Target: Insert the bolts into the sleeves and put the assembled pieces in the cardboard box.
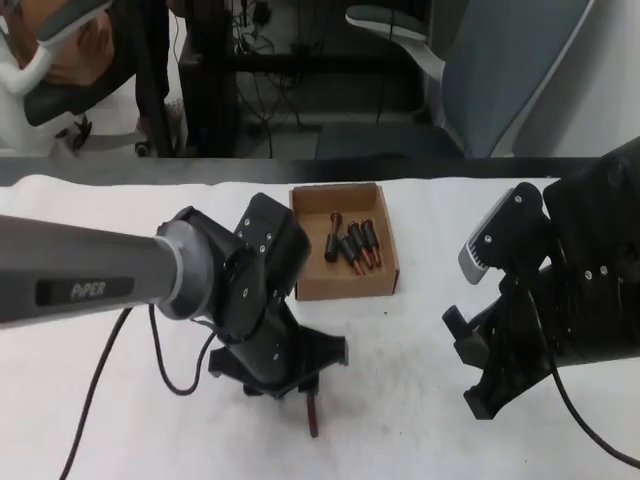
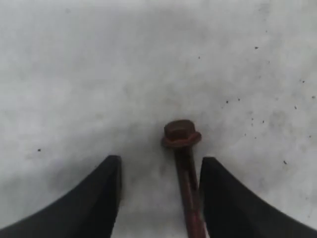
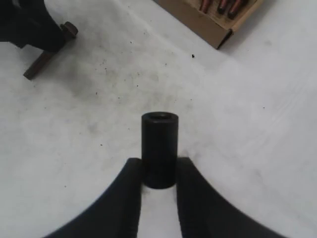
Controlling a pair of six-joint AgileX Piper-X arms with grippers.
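Note:
A rusty bolt [image 2: 189, 188] with a hex head lies on the white bench cover between the fingers of my left gripper [image 2: 161, 161], which is open and low over it. In the high view the bolt [image 1: 312, 412] pokes out from under the left gripper [image 1: 297, 383]. My right gripper [image 3: 159, 171] is shut on a black sleeve [image 3: 159, 144], held above the cover with its open end pointing away. The right wrist view also shows the bolt [image 3: 45, 57] farther off. The cardboard box [image 1: 345, 287] holds several assembled pieces [image 1: 355, 245].
The box corner [image 3: 210, 30] lies beyond the sleeve in the right wrist view. My right arm [image 1: 560, 300] fills the bench's right side. A black cable [image 1: 160, 350] trails from the left arm. White cover lies open between the two grippers.

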